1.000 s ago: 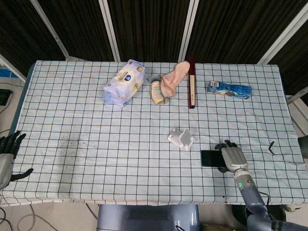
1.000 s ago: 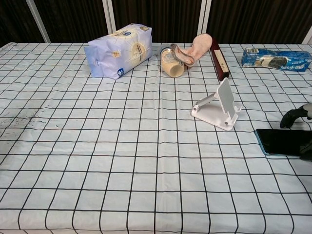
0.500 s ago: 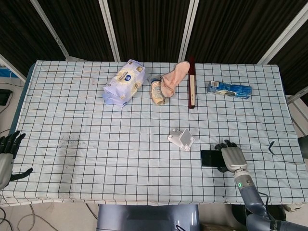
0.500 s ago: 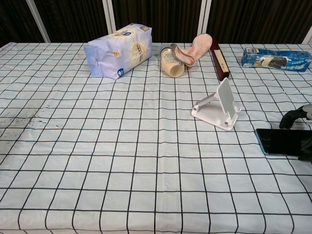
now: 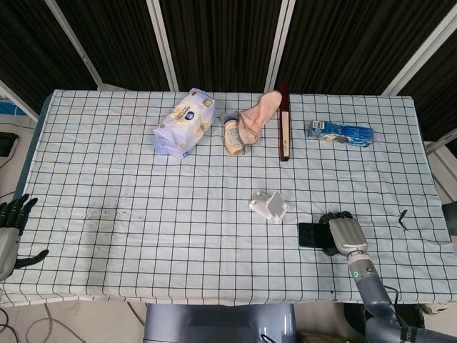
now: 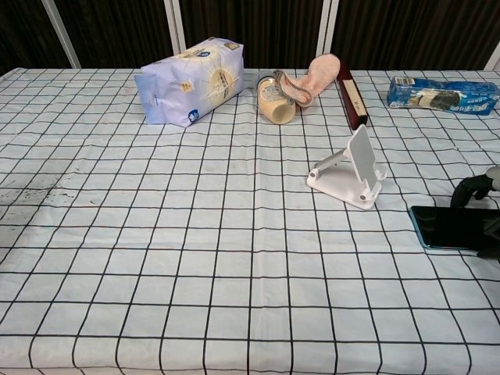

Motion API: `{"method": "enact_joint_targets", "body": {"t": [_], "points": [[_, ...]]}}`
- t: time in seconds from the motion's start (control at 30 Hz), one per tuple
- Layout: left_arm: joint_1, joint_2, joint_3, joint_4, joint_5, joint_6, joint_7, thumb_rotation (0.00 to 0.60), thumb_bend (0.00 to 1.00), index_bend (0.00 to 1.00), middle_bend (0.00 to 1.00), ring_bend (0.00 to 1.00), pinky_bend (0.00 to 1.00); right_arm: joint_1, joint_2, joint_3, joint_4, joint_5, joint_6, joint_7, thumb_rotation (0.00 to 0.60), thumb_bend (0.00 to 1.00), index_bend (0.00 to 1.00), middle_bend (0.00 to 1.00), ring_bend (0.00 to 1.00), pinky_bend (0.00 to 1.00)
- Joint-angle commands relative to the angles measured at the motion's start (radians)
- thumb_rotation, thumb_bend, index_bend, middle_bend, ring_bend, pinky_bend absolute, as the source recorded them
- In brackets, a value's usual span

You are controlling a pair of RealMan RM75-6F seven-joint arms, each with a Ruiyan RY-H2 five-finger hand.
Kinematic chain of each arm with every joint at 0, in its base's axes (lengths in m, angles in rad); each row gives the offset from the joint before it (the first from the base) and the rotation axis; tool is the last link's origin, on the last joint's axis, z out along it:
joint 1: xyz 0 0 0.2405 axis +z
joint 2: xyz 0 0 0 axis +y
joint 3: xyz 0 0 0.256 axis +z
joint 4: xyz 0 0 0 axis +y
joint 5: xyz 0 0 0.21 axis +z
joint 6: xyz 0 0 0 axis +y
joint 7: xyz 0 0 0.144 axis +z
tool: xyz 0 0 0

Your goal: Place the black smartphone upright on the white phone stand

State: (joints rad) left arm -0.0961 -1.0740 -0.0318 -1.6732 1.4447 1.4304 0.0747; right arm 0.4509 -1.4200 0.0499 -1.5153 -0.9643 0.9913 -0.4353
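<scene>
The black smartphone (image 5: 310, 234) (image 6: 451, 227) lies flat on the checked cloth near the front right. My right hand (image 5: 343, 234) covers its right end. The fingers (image 6: 470, 190) curl down at the phone's far edge, and I cannot tell whether they grip it. The white phone stand (image 5: 270, 206) (image 6: 351, 169) stands empty a little to the left of the phone and farther back, its backrest tilted. My left hand (image 5: 10, 227) hangs at the table's left edge with fingers spread and nothing in it.
Along the far side lie a blue-white bag (image 5: 184, 123), a jar (image 5: 233, 136) with a pink cloth (image 5: 258, 113), a dark red box (image 5: 284, 128) and a blue packet (image 5: 340, 133). A small dark item (image 5: 402, 219) lies near the right edge.
My right hand has shifted slightly toward the front edge and its fingers have curled down more at the phone's far edge. The phone and stand have not moved.
</scene>
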Motion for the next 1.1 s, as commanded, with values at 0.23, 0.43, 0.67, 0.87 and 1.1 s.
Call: {"method": "enact_joint_targets", "body": {"t": [0.23,0.43,0.67,0.87,1.1], "points": [[0.001,0.001,0.002,-0.001,0.003,0.001,-0.003,0.600,0.00,0.00,0.00,0.00,0.00,-0.009,0.018,-0.005,-0.020,-0.023,0.004,0.030,0.600,0.58,0.58,0.55,0.41,0.19],[0.001,0.001,0.002,-0.003,0.004,0.002,-0.003,0.600,0.00,0.00,0.00,0.00,0.00,-0.016,0.062,0.004,-0.077,-0.050,0.010,0.079,0.600,0.62,0.58,0.55,0.43,0.19],[0.002,0.002,0.002,-0.005,0.004,0.003,-0.003,0.600,0.00,0.00,0.00,0.00,0.00,-0.032,0.120,0.027,-0.140,-0.079,0.027,0.165,0.600,0.63,0.58,0.55,0.43,0.19],[0.002,0.000,0.001,-0.005,0.004,0.004,-0.001,0.600,0.00,0.00,0.00,0.00,0.00,-0.062,0.137,0.087,-0.201,-0.093,0.081,0.311,0.600,0.63,0.58,0.55,0.43,0.19],[0.000,-0.005,0.000,0.000,0.008,0.005,0.001,0.600,0.00,0.00,0.00,0.00,0.00,-0.112,0.008,0.218,-0.254,-0.031,0.218,0.556,0.600,0.62,0.58,0.55,0.43,0.19]]}}
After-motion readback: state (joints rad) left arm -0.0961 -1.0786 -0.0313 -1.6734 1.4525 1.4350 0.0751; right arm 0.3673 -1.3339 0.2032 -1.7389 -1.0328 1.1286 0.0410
